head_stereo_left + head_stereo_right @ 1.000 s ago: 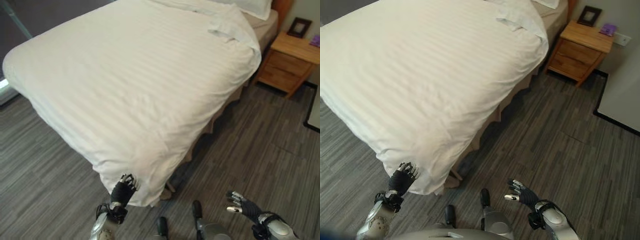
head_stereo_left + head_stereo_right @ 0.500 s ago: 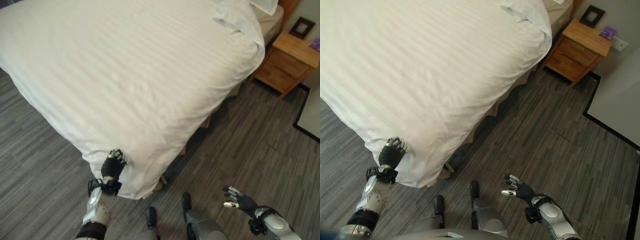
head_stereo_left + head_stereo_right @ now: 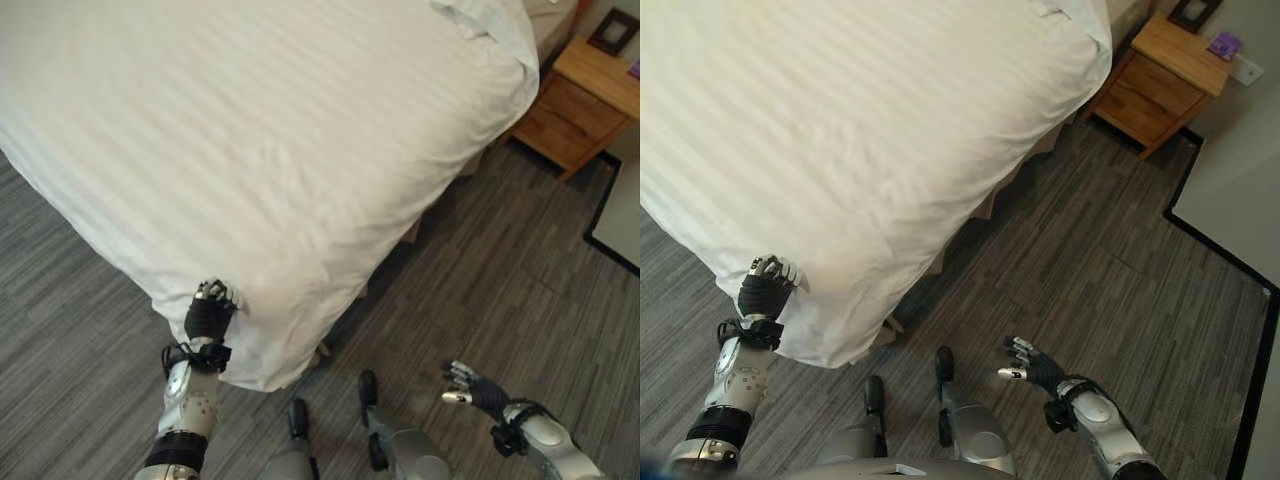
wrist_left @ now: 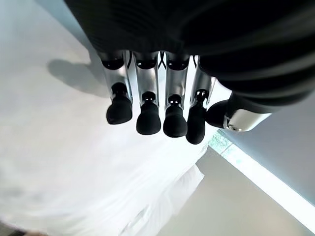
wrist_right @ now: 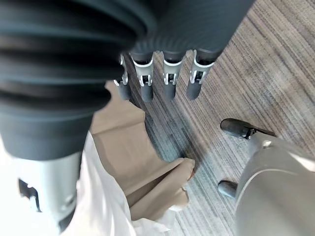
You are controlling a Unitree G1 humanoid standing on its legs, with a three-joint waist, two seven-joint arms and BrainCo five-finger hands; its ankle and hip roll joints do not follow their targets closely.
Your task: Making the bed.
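A white striped duvet (image 3: 280, 140) covers the bed and hangs over its near corner (image 3: 262, 365). My left hand (image 3: 208, 315) is raised against that hanging corner, fingers pointing forward and lying on the cloth. In the left wrist view its fingers (image 4: 147, 110) are curled closed with nothing between them and the thumb, and the duvet (image 4: 59, 162) lies just past them. My right hand (image 3: 1032, 365) hovers low over the floor to the right of the bed, open and holding nothing. The duvet's top edge is folded back near the head of the bed (image 3: 490, 20).
A wooden nightstand (image 3: 1170, 65) stands beside the head of the bed, with a dark picture frame (image 3: 612, 30) and a small purple thing (image 3: 1225, 45) on it. A tan bed skirt (image 5: 142, 162) hangs below the duvet. The grey plank floor (image 3: 500, 270) runs to a white panel (image 3: 1240, 170).
The camera has swung, shifting the whole picture. My left hand has slid along the duvet's hanging corner. The right hand has stayed low and open.
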